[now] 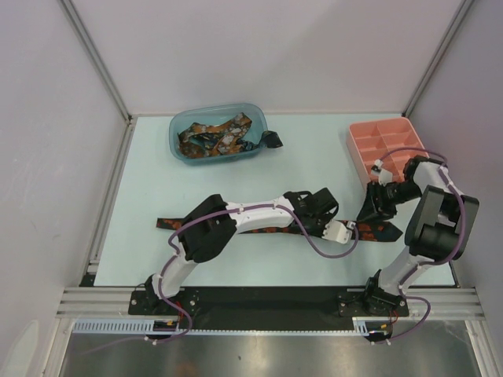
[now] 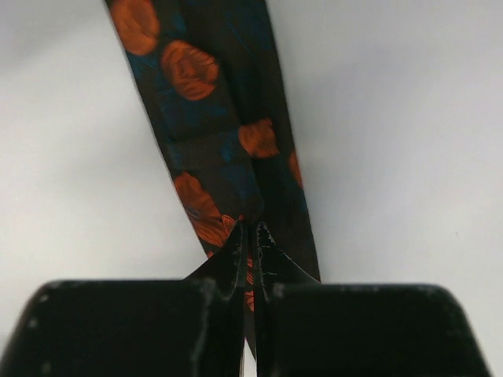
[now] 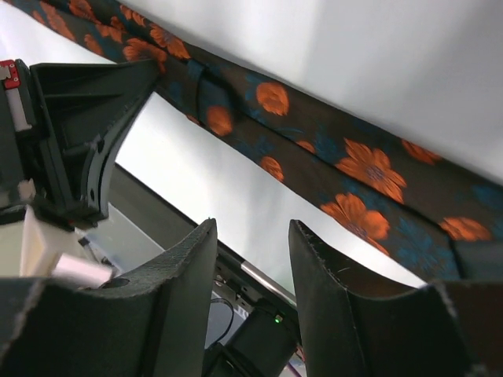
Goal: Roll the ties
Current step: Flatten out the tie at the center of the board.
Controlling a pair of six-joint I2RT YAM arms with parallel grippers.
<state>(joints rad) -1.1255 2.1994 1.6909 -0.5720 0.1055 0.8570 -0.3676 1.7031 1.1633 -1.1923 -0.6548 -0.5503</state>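
Left tool point(image 2: 250, 232) fills the near edge of your left wrist view, jaws pinched shut on the tie point(image 2: 208, 94). The strip runs straight away from the tips over the pale surface point(image 2: 409, 157).

Right wrist view: your right tool point(image 3: 251, 236) stands part-open with nothing between its fingers. The tie crosses diagonally just beyond the tips, apart from them.

Top view: the tie lies flat, long axis left-to-right, in front of both arms. Your left tool grips it right of its middle; your right tool hangs near its right end. More ties point(image 1: 214, 137) sit in the blue bin point(image 1: 177, 145) at the back.

Judgement: the right end falls to your right arm, the nearer one.
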